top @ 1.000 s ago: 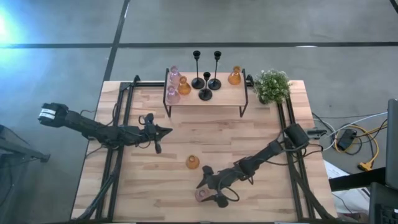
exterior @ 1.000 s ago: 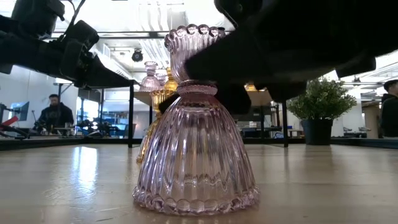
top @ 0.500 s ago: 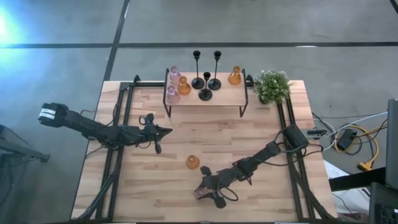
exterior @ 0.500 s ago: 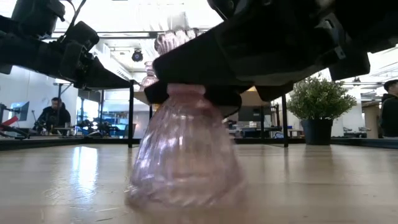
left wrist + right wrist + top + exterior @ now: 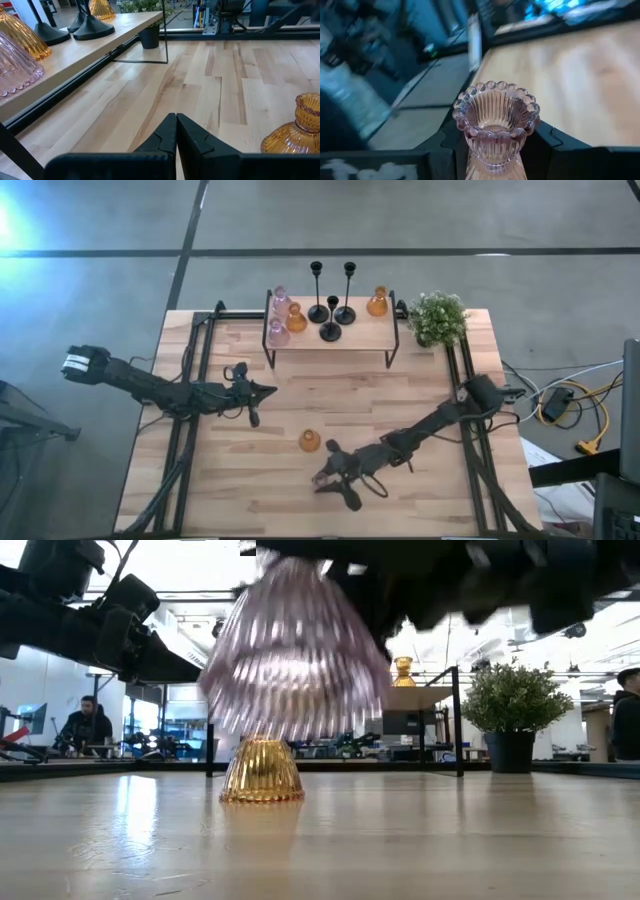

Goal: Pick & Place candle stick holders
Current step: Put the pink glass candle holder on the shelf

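A pink glass candle stick holder (image 5: pixel 295 650) hangs above the near middle of the table, with my right gripper (image 5: pixel 326 478) shut on it. Its scalloped cup (image 5: pixel 496 112) shows in the lower middle of the right wrist view. An amber glass holder (image 5: pixel 309 441) stands on its base on the table, just beyond it. My left gripper (image 5: pixel 270 389) waits shut at the table's left, touching nothing. On a raised shelf (image 5: pixel 330 340) at the far edge stand pink (image 5: pixel 277 333), amber (image 5: pixel 377 302) and black (image 5: pixel 331 320) holders. My right gripper pinches the pink holder's narrow neck (image 5: pixel 492 157), just under the scalloped cup, between its two fingers (image 5: pixel 451 145). The fingers come roughly level from the table's right side. The holder hangs nearly upright, its wide base (image 5: pixel 295 725) lifted clear of the table.
A green potted plant (image 5: pixel 437 317) stands at the far right beside the shelf. Black rails (image 5: pixel 185 430) run along the table's left and right sides. Bare wood lies between the shelf and the amber holder. People show in the room beyond the table.
My right gripper has shut on the pink holder's neck, then risen and rolled a little. The holder, which stood on the table a second ago, is now lifted clear, uncovering the amber holder behind it in the low view.
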You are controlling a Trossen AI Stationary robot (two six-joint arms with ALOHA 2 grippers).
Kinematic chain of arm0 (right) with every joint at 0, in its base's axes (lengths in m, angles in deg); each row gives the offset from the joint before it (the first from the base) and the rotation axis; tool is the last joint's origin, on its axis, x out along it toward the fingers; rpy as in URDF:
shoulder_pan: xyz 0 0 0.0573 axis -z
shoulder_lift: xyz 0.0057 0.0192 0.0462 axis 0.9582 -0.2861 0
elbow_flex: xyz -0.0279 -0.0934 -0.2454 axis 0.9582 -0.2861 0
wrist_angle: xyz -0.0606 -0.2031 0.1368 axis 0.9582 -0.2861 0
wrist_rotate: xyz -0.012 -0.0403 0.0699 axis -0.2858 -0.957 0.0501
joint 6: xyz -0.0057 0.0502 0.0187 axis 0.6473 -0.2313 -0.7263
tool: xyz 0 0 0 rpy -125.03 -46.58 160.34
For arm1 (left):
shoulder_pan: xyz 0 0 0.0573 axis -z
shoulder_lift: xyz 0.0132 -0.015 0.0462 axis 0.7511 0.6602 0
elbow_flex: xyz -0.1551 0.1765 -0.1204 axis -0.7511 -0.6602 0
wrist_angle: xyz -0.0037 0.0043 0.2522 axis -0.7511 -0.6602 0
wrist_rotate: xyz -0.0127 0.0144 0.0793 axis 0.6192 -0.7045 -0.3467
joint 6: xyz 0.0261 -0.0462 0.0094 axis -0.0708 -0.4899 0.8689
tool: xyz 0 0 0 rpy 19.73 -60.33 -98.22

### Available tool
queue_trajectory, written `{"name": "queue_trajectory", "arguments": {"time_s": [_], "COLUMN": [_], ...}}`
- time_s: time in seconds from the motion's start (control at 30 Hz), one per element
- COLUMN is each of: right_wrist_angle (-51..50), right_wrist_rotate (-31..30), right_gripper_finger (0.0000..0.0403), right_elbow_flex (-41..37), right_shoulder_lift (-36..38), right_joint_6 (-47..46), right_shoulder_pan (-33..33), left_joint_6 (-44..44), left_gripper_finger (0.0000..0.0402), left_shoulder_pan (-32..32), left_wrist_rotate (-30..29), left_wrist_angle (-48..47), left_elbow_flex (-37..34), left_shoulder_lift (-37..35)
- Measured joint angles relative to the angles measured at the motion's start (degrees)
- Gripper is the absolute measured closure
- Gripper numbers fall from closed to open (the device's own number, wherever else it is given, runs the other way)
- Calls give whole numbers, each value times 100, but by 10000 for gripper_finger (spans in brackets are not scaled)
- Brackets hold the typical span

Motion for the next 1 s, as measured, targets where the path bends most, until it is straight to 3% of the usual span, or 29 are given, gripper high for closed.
{"name": "queue_trajectory", "arguments": {"time_s": [0.1, 0.47, 0.7, 1.0], "right_wrist_angle": [-458, -4284, -4892, -4971], "right_wrist_rotate": [-625, -3250, -2790, -1912], "right_gripper_finger": [280, 280, 280, 280], "right_elbow_flex": [-210, -649, -766, -772], "right_shoulder_lift": [599, 3937, 5183, 5386], "right_joint_6": [16, 75, 195, 969], "right_shoulder_pan": [41, 627, 1954, 3502], "left_joint_6": [1, 1, 1, 1], "left_gripper_finger": [387, 388, 387, 388], "left_shoulder_pan": [-1, 0, 0, -2], "left_wrist_rotate": [0, 0, 0, 0], "left_wrist_angle": [-42, -70, -72, -73], "left_elbow_flex": [0, 0, 0, 0], "left_shoulder_lift": [2, 2, 2, 4]}}
